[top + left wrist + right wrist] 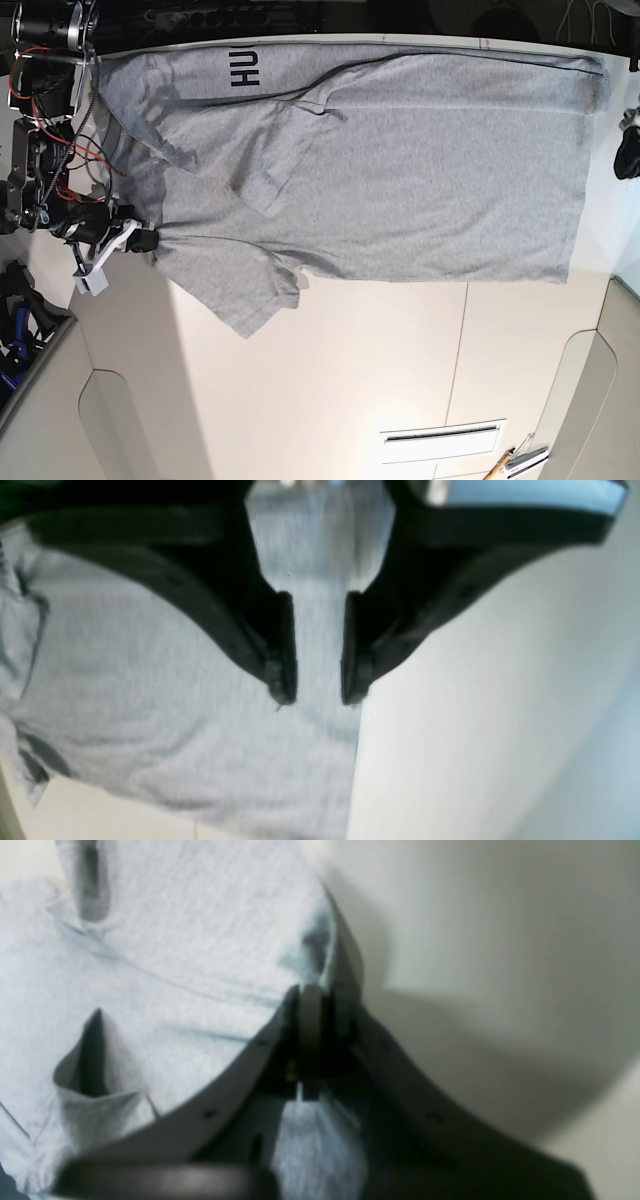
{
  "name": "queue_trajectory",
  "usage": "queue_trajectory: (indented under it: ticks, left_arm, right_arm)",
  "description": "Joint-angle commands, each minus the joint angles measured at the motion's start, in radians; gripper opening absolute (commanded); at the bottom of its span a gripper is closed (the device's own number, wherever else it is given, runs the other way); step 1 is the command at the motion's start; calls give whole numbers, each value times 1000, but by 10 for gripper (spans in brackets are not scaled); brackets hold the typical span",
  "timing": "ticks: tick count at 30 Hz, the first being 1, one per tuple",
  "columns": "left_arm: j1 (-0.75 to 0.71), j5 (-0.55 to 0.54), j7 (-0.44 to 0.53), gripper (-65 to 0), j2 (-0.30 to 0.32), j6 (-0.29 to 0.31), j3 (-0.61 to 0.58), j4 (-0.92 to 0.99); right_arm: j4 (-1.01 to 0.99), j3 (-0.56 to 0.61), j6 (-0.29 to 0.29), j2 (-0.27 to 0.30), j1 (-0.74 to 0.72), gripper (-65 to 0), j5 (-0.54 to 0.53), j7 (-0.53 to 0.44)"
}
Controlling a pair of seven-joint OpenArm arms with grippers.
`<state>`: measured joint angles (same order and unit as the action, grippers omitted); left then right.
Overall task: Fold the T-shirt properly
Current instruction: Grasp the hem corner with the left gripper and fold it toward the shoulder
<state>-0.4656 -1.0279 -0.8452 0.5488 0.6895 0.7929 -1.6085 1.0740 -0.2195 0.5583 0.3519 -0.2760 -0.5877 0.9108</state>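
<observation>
My right gripper [312, 1005] pinched the T-shirt [400, 160] at its shoulder edge; my left gripper [318, 650] hovered spread above the cloth. Soft, limp fabric, best gripped at seams.

Work surface [330, 380]: a pale cream tabletop is being shown in the base view, divided by thin seams into panels. It is also being seen, blurred, in both wrist views.

Slot plate [443, 434]: a white rectangular plate with a dark narrow slot is being displayed flush in the surface, near the lower edge.

Small tools [515, 461]: an orange-handled item and a metallic one are being shown lying side by side at the bottom edge, just beside the slot plate; their kind cannot be told.

Rounded grey panels [588, 400]: curved grey sections are being seen at both lower corners.
</observation>
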Motion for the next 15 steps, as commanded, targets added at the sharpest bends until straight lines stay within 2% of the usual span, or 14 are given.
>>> queue_trajectory:
  ticks: [1, 4, 8, 11, 15]
  left_arm:
    - [28, 10, 39, -398, 22, 9, -14, -7]
    - [118, 117, 111, -353, 21, -9, -92, 6]
    - [254, 252, 183, -353, 22, -95, -192, 66]
    - [372, 289, 183, -353, 22, -154, -253, 166]
    - [536, 288, 183, -353, 23, -163, -288, 375]
  right_arm:
    - [10, -4, 3, 13, -14, -650, 0, 5]
    - [10, -4, 3, 13, -14, -650, 1, 5]
    - [10, -4, 3, 13, -14, -650, 2, 6]
    - [10, -4, 3, 13, -14, -650, 4, 6]
    - [10, -4, 3, 13, -14, -650, 3, 5]
